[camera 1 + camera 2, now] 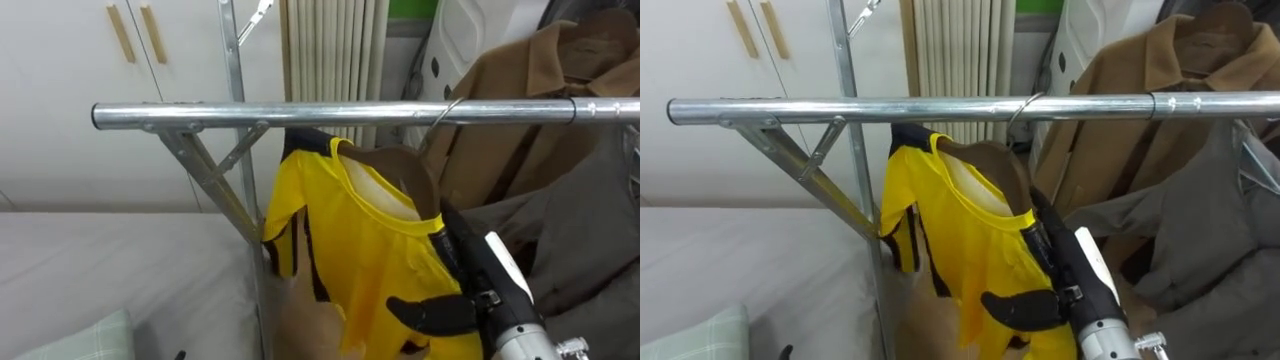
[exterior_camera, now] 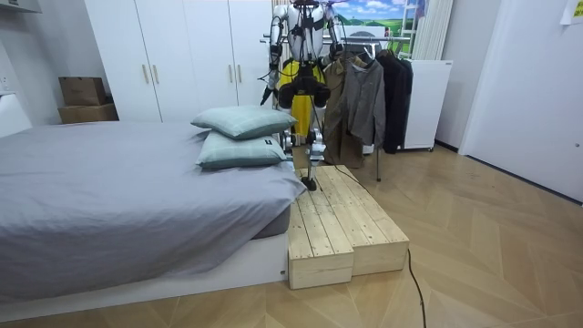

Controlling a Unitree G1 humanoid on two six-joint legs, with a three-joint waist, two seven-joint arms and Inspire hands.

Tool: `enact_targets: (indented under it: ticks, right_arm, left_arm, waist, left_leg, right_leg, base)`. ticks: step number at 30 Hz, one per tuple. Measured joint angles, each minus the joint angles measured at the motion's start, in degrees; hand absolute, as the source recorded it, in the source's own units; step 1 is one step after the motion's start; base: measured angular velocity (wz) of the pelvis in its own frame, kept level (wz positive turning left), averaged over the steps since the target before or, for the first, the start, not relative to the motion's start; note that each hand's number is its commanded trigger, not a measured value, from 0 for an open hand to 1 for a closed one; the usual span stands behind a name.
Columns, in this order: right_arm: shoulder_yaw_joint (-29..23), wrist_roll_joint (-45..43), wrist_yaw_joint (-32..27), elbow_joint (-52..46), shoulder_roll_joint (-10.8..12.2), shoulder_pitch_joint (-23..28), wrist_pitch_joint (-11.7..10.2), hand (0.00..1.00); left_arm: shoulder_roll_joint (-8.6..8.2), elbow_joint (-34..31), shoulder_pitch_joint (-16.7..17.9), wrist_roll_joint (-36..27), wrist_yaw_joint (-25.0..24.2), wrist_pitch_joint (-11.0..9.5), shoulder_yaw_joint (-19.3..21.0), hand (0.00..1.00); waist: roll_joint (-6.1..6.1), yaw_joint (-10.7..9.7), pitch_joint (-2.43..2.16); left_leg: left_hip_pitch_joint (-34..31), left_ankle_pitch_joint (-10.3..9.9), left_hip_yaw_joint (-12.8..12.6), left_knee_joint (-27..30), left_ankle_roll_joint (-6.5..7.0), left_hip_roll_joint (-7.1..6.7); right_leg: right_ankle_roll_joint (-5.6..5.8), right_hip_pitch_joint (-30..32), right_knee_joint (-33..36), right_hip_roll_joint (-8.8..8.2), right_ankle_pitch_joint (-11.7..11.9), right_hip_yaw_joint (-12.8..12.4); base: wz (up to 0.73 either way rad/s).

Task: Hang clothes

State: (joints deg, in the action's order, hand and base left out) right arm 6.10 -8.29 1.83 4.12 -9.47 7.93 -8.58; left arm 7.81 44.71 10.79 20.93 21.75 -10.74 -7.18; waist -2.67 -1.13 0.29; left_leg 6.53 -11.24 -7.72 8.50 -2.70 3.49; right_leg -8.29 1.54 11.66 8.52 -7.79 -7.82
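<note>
The yellow, black-trimmed shirt (image 1: 365, 265) hung on a brown wooden hanger (image 1: 405, 168) over the silver metal rail (image 1: 330, 115). The right hand (image 1: 470, 282) was released, its fingers (image 1: 452, 228) spread, one by the shirt's shoulder and a bent one across the shirt's front.

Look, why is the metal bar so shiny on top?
Left eye view: a pale streak of light runs along the top of the bar, likely from a light overhead. Right eye view: the same streak. Room view: a bright window at the back.
</note>
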Motion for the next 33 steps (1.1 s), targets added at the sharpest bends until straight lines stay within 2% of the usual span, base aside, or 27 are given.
enact_targets:
  ticks: [5,15,23,28,33]
  right_arm:
    - [-0.1,0.3,-0.5,3.0,0.1,0.3,0.1,0.0]
    - [-0.8,1.2,-4.0,18.0,0.1,3.5,0.0,0.0]
    - [-0.7,1.2,-6.1,26.0,0.3,4.0,-0.1,0.0]
    - [-0.8,1.8,-6.7,31.5,0.4,3.9,-0.2,0.0]
    - [-0.8,1.9,-6.8,38.8,0.5,3.9,-0.2,0.0]
  left_arm:
    - [-0.11,-0.1,0.0,-0.1,0.0,0.8,0.0,0.0]
    - [-0.04,0.1,1.4,0.0,1.0,0.7,-0.8,0.0]
    - [-0.08,0.1,1.3,-0.1,1.3,0.7,-0.8,0.0]
    - [-0.01,0.1,1.5,-0.1,1.4,0.0,-0.8,0.0]
    - [-0.06,1.4,1.9,-0.1,1.4,-0.8,-0.8,0.0]
  waist:
    - [0.16,-0.2,-0.01]
    - [0.89,-0.3,-0.14]
    - [0.79,-0.6,-0.19]
    - [0.35,-0.7,0.07]
    - [0.25,-0.4,0.05]
  left_leg:
    - [0.1,0.0,0.1,0.0,0.0,0.0]
    - [0.0,0.0,0.0,0.2,0.0,-0.05]
    - [0.2,0.0,0.0,0.2,0.0,-0.03]
    - [0.9,0.0,0.1,0.1,0.0,-0.03]
    - [1.1,0.0,0.1,0.1,0.0,-0.03]
  right_leg:
    - [0.0,-0.1,0.0,-0.01,0.0,0.1]
    - [0.0,-0.2,-0.2,-0.06,0.0,0.1]
    - [0.0,-0.4,0.0,-0.07,0.0,0.3]
    - [0.01,-1.1,-0.2,-0.1,0.0,0.3]
    - [0.06,-1.7,-1.0,-0.14,0.2,0.4]
  base:
    - [0.0]
    - [0.0]
    - [0.0]
    - [0.0]
    - [0.01]
